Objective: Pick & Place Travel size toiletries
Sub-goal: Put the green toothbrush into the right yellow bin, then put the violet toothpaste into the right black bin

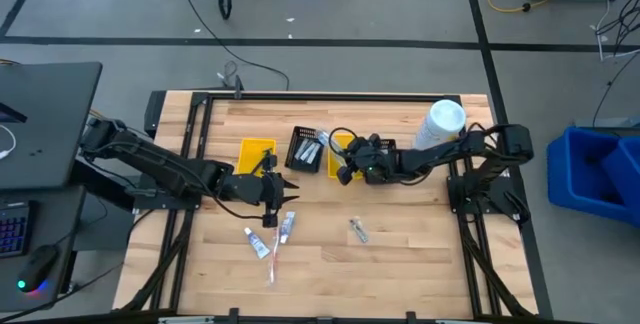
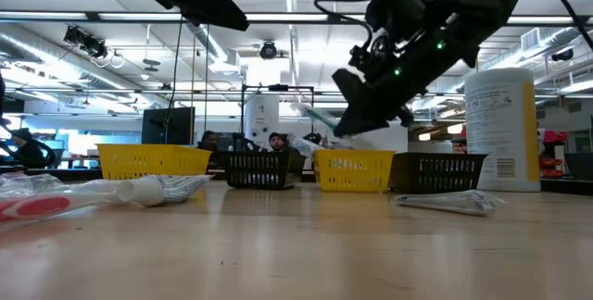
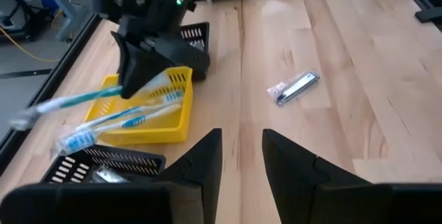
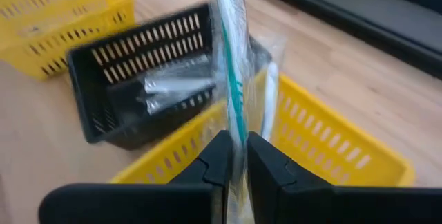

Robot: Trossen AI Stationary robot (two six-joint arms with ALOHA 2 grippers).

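Pinching a teal toothbrush (image 4: pixel 231 72) in a clear wrapper, the right claw (image 4: pixel 235 156) has its fingers clamped on the handle, right above a yellow bin (image 3: pixel 148 117). In the left wrist view the toothbrush runs nearly level, slightly tilted, its long axis reaching out past the bin's rim with the bristle end pointing away from the claw. Two more blue and white toothbrushes (image 3: pixel 117 122) lie slanted inside that yellow bin. Just beside it stands a black bin (image 1: pixel 306 149) holding pale packets. A second yellow bin (image 1: pixel 256 155) sits on the far side of the black one.

The left claw (image 1: pixel 283 190) hovers near the desk (image 1: pixel 400 234) middle, fingers apart and holding nothing. In front of it lie a toothpaste tube (image 1: pixel 259 242), another small tube (image 1: pixel 287 226) and a slim toothbrush (image 1: pixel 272 262). A small clear packet (image 1: pixel 358 229) lies well apart from them. A big white bottle (image 1: pixel 441 124) stands by the right arm.
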